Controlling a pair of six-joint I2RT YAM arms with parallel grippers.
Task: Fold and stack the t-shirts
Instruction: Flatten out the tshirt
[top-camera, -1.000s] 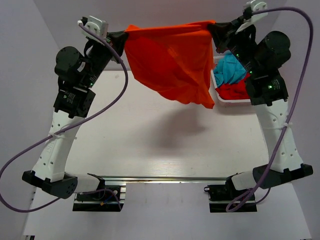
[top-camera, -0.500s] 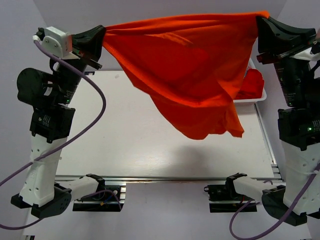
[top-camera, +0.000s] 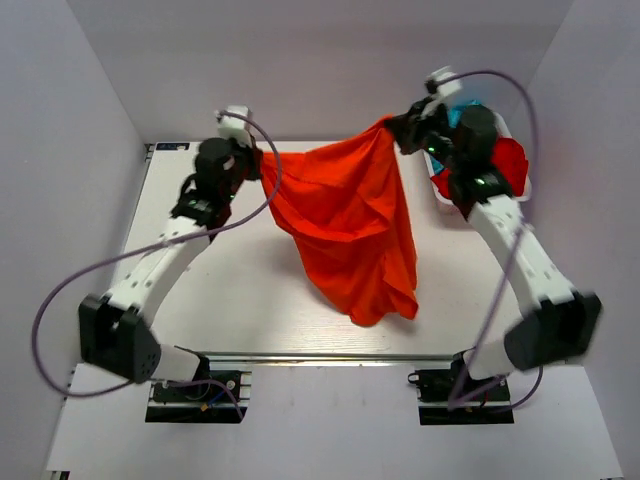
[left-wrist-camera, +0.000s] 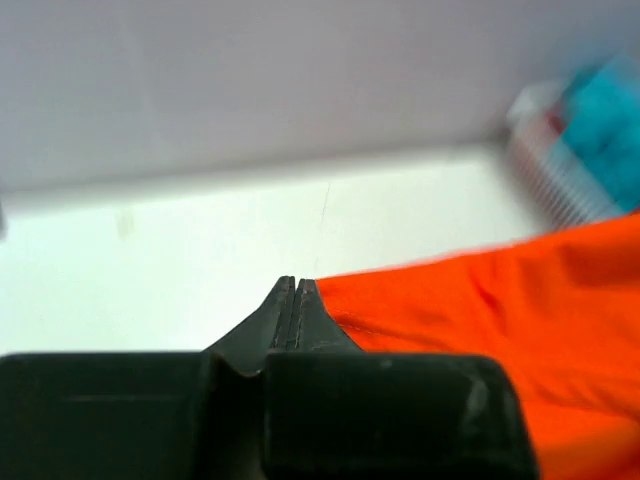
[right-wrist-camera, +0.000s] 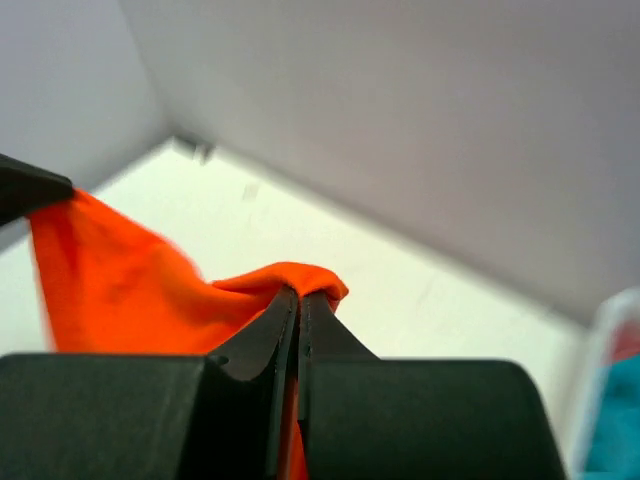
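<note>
1. Top view: the left gripper (top-camera: 256, 165) and right gripper (top-camera: 395, 128) each clamp a top corner of the orange shirt (top-camera: 345, 220). It spans between them, equally near both, and its long axis runs away from the fingers toward the near edge. Whether its tail touches the table (top-camera: 200, 290) I cannot tell. The right arm hides most of the basket (top-camera: 437, 188).
2. Left wrist: the jaws are together on the shirt's edge, and the cloth runs off to their right. The basket is a blur.
3. Right wrist: the jaws pinch a bunched fold, and the cloth trails left. The gripper body cuts off the lower part.
</note>
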